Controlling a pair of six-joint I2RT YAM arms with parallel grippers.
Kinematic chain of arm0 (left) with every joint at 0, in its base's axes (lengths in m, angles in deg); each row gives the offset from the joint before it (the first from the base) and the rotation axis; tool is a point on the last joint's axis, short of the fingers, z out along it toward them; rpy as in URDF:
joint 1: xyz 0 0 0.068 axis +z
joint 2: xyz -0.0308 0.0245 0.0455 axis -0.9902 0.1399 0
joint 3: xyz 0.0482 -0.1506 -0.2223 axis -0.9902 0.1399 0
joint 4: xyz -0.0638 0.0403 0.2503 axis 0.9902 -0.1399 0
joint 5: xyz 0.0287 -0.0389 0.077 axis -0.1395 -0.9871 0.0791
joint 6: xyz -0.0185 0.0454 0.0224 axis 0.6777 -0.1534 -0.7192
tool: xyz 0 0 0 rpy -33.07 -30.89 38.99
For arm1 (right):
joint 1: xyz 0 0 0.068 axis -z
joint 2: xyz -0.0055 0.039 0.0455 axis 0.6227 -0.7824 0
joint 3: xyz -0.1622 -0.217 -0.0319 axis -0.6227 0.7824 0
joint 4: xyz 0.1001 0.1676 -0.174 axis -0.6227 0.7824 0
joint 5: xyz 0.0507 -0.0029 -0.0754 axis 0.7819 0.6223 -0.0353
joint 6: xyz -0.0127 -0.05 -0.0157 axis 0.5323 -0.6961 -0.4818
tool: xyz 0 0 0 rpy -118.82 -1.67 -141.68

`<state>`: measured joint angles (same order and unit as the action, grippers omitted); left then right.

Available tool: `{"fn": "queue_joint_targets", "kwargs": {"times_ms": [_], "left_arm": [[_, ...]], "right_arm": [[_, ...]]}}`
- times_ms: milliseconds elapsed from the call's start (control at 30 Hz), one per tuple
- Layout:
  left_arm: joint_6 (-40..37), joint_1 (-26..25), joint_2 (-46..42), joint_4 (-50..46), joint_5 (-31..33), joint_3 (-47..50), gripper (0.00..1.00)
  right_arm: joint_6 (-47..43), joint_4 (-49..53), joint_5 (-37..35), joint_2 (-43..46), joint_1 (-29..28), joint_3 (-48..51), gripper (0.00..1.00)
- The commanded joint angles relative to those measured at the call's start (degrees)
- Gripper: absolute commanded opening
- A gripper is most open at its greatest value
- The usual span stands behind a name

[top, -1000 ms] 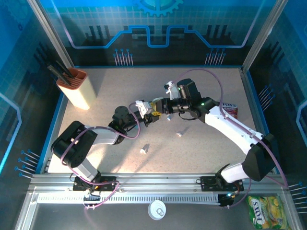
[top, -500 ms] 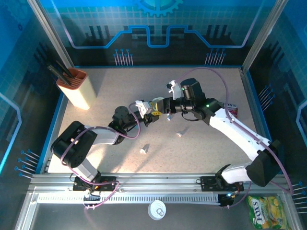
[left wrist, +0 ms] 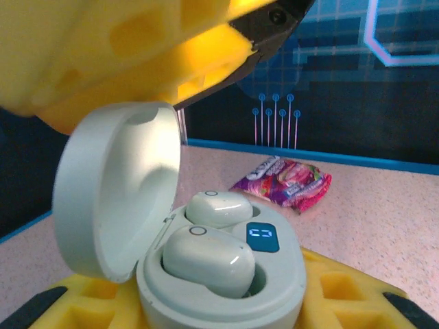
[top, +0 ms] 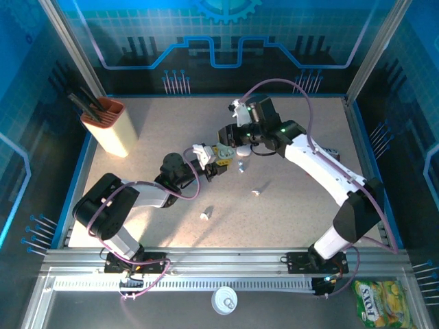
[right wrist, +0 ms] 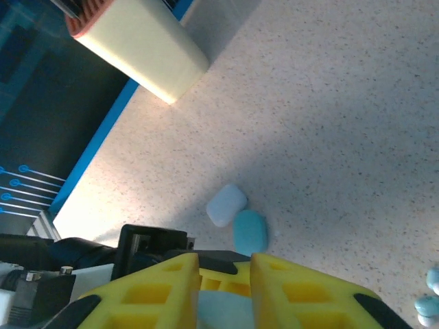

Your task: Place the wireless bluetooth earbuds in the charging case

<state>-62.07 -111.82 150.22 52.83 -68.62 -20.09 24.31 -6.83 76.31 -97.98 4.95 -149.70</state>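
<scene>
Now | 2 glossy white earbuds (left wrist: 206, 257) seated in open case (left wrist: 278, 291) | left tool (top: 213, 164) pinching case | right tool (right wrist: 225, 291) grip unclear

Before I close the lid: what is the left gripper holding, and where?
The open charging case, gripped at its base between the left gripper's fingers.

Black-and-white arms (top: 322, 171), looping purple cables (top: 295, 83), chunky yellow jaws (waffle-gridded)

The charging case (left wrist: 223, 274) runs off the picture's lower edge, its base sunk in the left end effector's (left wrist: 195, 195) blurred yellow pads. A pale blur between the right end effector's (right wrist: 225, 288) fingers is unidentifiable. Two loose white bits (top: 206, 215) on the bench (top: 288, 205) are too small to make out.
</scene>
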Motion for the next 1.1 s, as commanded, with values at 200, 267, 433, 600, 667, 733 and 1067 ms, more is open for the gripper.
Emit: {"fn": "queue_joint_targets", "kwargs": {"times_ms": [200, 267, 433, 600, 667, 733, 1067], "left_arm": [[3.5, -0.3, -2.8, 0.2, 3.4, -0.7, 0.33], [4.6, -0.3, -2.8, 0.5, 2.8, -1.2, 0.33], [8.5, -0.3, -1.7, 5.0, 1.3, -1.5, 0.32], [12.2, -0.4, -0.1, 10.4, -0.1, -2.0, 0.32], [12.6, -0.4, 0.1, 11.1, -0.7, -2.2, 0.32], [12.6, -0.5, 0.2, 11.1, -1.3, -2.5, 0.32], [11.8, -0.5, 0.2, 11.2, -2.6, -2.2, 0.33]], "right_arm": [[2.7, -0.2, -1.9, 8.6, 1.6, 6.5, 0.25], [7.2, -4.6, 0.1, 11.3, 3.1, 10.5, 0.35], [20.3, -19.8, 10.0, 16.5, 7.6, 22.0, 0.55], [28.2, -29.0, 17.6, 17.6, 8.9, 28.4, 0.65], [30.9, -32.5, 19.5, 17.4, 8.8, 30.3, 0.67], [33.7, -36.2, 21.1, 16.7, 8.8, 31.8, 0.66], [43.1, -50.4, 27.5, 11.3, 8.3, 32.7, 0.5]]}}
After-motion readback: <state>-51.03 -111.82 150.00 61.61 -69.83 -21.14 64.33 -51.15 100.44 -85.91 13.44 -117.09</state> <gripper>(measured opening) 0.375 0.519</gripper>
